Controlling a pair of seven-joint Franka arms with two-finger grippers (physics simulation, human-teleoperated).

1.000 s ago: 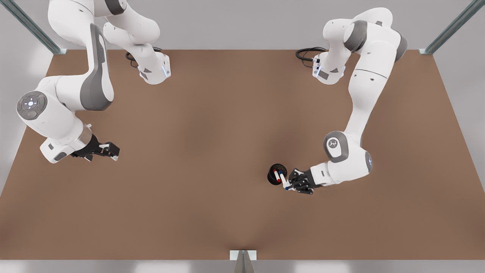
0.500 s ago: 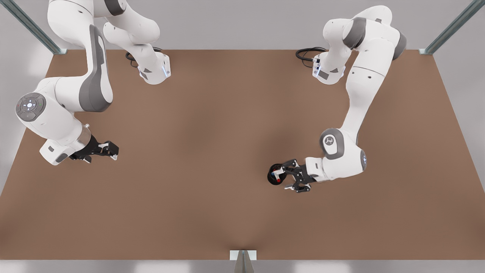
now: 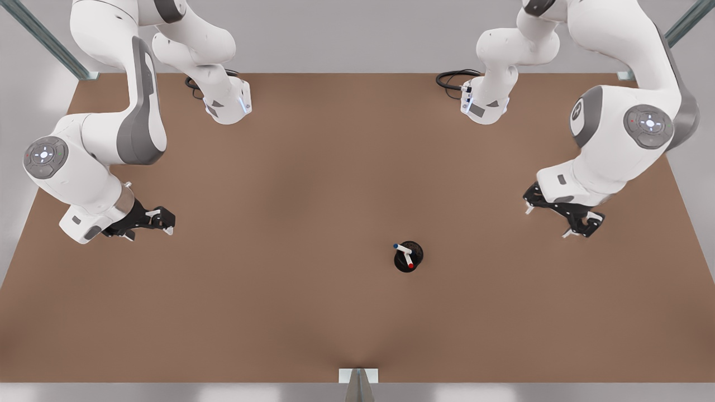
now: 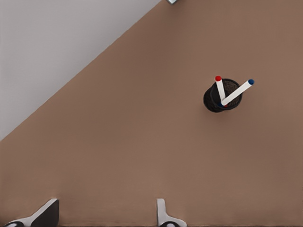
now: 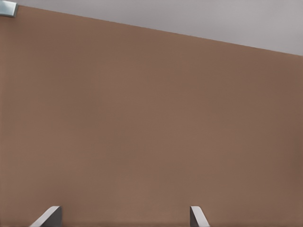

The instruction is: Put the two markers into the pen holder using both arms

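Red marker (image 3: 408,261) and blue marker (image 3: 401,247) are being cradled by the pen holder (image 3: 416,252).
Left claw (image 3: 162,221) and right claw (image 3: 547,223) are being held wide open, empty, well apart; retreat is best made without nudging.

The black mesh holder (image 3: 408,257) stands upright on the brown table, toward the front view's right of centre. Both white markers stand tilted inside it, crossing low down: the red-capped one (image 3: 408,261) and the blue-capped one (image 3: 400,247) lean apart.

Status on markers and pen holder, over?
Left gripper open, front view's right; right gripper open, front view's left. Red marker, blue marker in pen holder. Nothing obstructing.
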